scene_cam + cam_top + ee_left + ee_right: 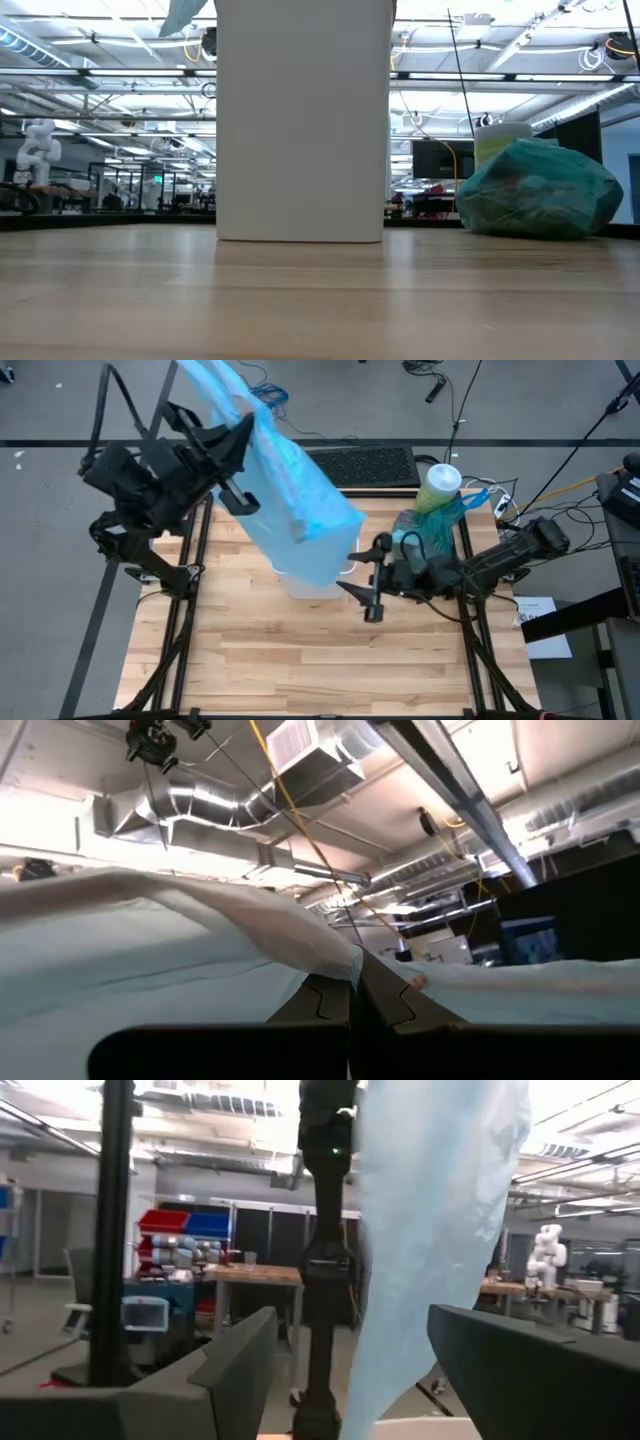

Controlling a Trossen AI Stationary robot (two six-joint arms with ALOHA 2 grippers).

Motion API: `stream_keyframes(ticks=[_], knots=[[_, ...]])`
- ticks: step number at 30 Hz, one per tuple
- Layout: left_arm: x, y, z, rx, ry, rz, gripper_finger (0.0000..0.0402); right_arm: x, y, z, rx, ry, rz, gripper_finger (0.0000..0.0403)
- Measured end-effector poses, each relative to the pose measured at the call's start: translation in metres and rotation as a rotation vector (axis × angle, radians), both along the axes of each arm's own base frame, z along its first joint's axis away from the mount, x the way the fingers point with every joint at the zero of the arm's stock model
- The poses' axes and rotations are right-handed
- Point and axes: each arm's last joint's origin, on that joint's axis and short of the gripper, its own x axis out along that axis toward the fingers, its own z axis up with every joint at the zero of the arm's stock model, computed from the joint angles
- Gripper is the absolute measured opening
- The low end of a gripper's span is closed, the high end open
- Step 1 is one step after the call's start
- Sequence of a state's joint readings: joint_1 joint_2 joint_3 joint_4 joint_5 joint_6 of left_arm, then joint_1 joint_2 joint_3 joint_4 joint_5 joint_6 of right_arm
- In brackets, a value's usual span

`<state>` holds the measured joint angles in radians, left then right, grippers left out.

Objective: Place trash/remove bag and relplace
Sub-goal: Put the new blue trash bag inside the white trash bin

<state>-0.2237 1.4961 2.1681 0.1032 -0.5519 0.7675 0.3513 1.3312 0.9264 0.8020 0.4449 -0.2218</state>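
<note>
Pale blue liner held above the white bin, full teal bag set aside.

The white bin stands mid-table; what it holds cannot be seen. Over it hangs the pale sky-blue bag, pinched by its upper edge in the closed left gripper. It looks thin, limp and slippery, best taken at the rim. The knotted teal-green bag, bulging with trash, sits at the table's right rear beside a white-lidded canister. The right gripper stands open, empty, just beside the bin.
</note>
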Motion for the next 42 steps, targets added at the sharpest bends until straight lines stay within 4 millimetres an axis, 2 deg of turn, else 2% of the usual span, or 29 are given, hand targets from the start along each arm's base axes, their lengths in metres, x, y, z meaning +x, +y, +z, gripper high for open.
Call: stream_keyframes(ticks=[5,8,10,14,15,21,30,33,37,42], knots=[[0.001,0.003,0.001,0.008,-0.026,-0.008,0.0,0.023,-0.01,0.011,0.016,0.041,-0.042,0.0245],[0.002,0.005,0.001,0.001,-0.04,-0.024,0.0,0.033,-0.015,0.015,0.001,0.112,-0.069,0.0212],[0.002,0.005,0.001,-0.008,-0.049,-0.051,0.0,0.036,-0.019,0.02,-0.01,0.141,-0.089,0.0163],[0.002,0.003,0.002,-0.021,-0.067,-0.123,0.0,0.037,-0.026,0.028,-0.039,0.181,-0.168,0.0031],[0.002,0.002,0.001,-0.026,-0.068,-0.155,0.0,0.037,-0.028,0.028,-0.043,0.193,-0.189,0.0017],[0.008,-0.001,-0.002,-0.065,-0.065,-0.303,0.0,0.041,-0.048,0.017,0.029,0.288,-0.238,0.0003],[0.024,-0.005,-0.012,-0.11,0.01,-0.369,0.0,0.042,-0.07,-0.005,0.136,0.474,-0.294,0.0],[0.028,-0.005,-0.014,-0.126,0.017,-0.38,0.0,0.041,-0.069,-0.011,0.146,0.53,-0.293,0.0],[0.032,-0.006,-0.017,-0.133,0.036,-0.371,0.0,0.039,-0.056,-0.013,0.113,0.559,-0.255,0.0007],[0.034,-0.005,-0.02,-0.155,0.07,-0.335,0.0,0.031,-0.039,-0.006,0.049,0.555,-0.202,0.0058]])
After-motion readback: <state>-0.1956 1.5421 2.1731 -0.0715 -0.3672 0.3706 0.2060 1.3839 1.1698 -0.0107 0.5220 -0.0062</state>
